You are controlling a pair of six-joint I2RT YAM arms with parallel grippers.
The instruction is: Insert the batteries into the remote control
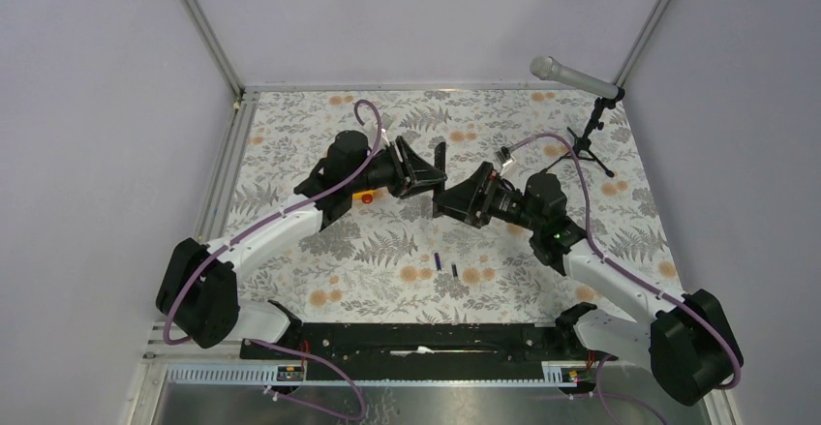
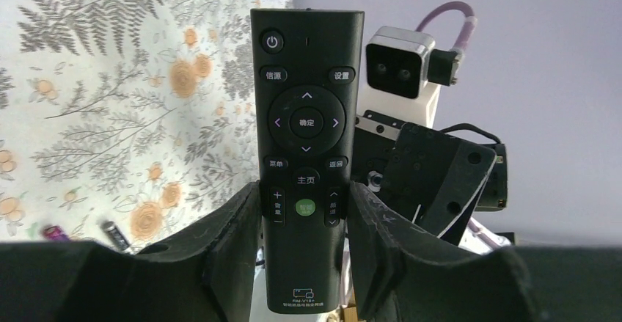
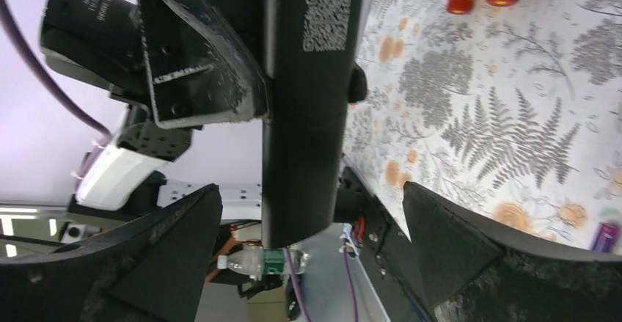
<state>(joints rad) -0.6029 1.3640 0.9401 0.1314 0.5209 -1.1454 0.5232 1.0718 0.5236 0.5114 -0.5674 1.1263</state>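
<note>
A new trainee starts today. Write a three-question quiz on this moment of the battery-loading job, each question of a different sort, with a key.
1. True or false: the left gripper is shut on the remote control.
2. Fill in the gap: the fingers of the right gripper stand either side of the remote control's back, so this gripper is ___ (open or shut).
3. Pick one: the batteries are A) inside the remote control, B) lying on the table, C) held in the right gripper.

Key: 1 true; 2 open; 3 B.
</note>
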